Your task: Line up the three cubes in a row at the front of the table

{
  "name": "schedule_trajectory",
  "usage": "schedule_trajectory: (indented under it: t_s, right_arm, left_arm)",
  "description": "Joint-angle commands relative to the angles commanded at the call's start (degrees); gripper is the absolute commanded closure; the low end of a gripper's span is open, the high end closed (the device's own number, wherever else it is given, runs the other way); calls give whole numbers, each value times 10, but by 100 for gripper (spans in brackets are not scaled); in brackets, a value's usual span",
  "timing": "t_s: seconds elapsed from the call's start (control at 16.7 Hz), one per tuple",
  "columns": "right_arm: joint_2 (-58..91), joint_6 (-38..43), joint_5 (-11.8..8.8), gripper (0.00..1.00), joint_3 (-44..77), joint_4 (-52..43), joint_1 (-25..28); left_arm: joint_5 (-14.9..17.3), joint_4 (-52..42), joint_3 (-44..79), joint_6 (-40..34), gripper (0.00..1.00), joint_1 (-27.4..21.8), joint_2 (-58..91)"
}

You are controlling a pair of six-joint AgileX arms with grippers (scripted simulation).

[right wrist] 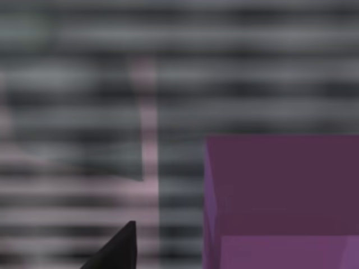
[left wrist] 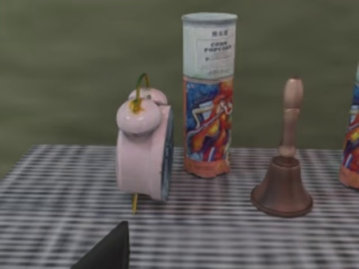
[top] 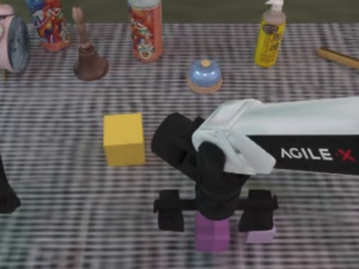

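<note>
Fingers of the right gripper (top: pixel 215 218) spread wide, one either side of the magenta cube (top: pixel 212 234), which sits between them at the table's (top: pixel 67 185) front edge, touching neither as far as I can judge. Lilac cube (top: pixel 261 235) lies just beside it to the right; yellow cube (top: pixel 124 139) well apart, back and left. Left gripper (top: pixel 5 193) parked at the left edge, fingers not readable; either arm could reach yellow.

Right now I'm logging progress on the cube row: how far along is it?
Partly done. The lilac cube and purple cube sit side by side near the front of the table. In hand: the right gripper stands open over the purple cube. Left: the yellow cube sits mid-table, out of the row. The left gripper is parked at the left edge.
</note>
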Motion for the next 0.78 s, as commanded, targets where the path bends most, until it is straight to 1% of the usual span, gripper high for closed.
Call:
schedule_trajectory:
  t_s: [0.24,0.6,0.78]
  right_arm:
    - [-4,1,0,0,8,-10,0]
    - [-42,2,0,0,80,-126,5]
    - [-52,0,0,0,94,-146,6]
  left_arm:
    - [0,0,0,0,0,0,0]
    - [0,0,0,0,0,0,0]
    - [0,0,0,0,0,0,0]
